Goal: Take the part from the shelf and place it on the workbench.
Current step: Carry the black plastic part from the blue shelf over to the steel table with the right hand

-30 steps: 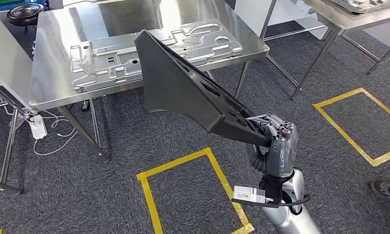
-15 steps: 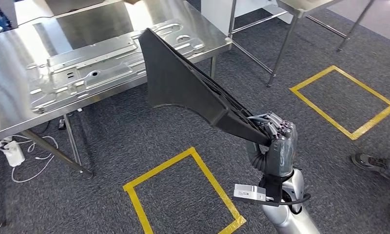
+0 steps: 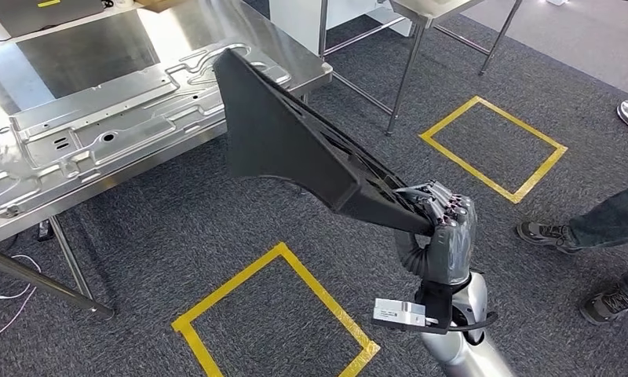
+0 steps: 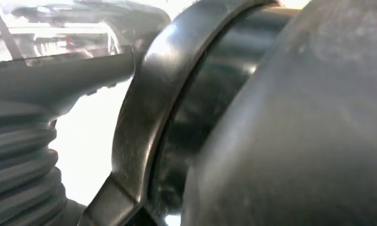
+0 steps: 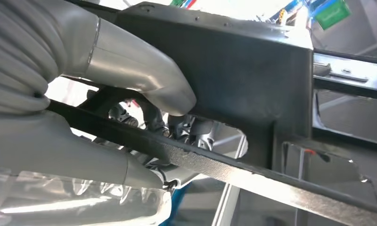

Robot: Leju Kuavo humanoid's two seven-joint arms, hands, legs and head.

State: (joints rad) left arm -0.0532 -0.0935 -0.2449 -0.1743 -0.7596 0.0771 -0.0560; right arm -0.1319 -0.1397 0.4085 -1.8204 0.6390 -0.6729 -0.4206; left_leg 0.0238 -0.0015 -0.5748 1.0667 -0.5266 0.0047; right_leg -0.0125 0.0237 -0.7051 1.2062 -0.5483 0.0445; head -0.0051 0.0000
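My right hand point(image 3: 444, 236) grips the narrow end of a large black plastic part point(image 3: 287, 145), which slants up and away toward the workbench. In the right wrist view the grey thumb point(image 5: 139, 70) presses on the black part point(image 5: 238, 70) and dark fingers curl through its opening. The steel workbench point(image 3: 83, 47) stands at the upper left, and a stamped metal sheet point(image 3: 99, 129) lies on it. The part's wide end overlaps the bench's front edge in the picture. The left wrist view shows my left hand's ribbed cover point(image 4: 17, 155) against dark shapes, with its fingers hidden.
Yellow tape squares mark the grey carpet in front of me point(image 3: 326, 294) and at the right point(image 3: 468, 166). A person's shoes point(image 3: 546, 233) and trouser legs stand at the right edge. A second table's legs point(image 3: 405, 71) rise behind, and the workbench's legs point(image 3: 67, 267) stand at the lower left.
The camera has turned: the workbench slid left in the picture and a person's legs came in at the right. My right hand keeps the same hold on the black part.
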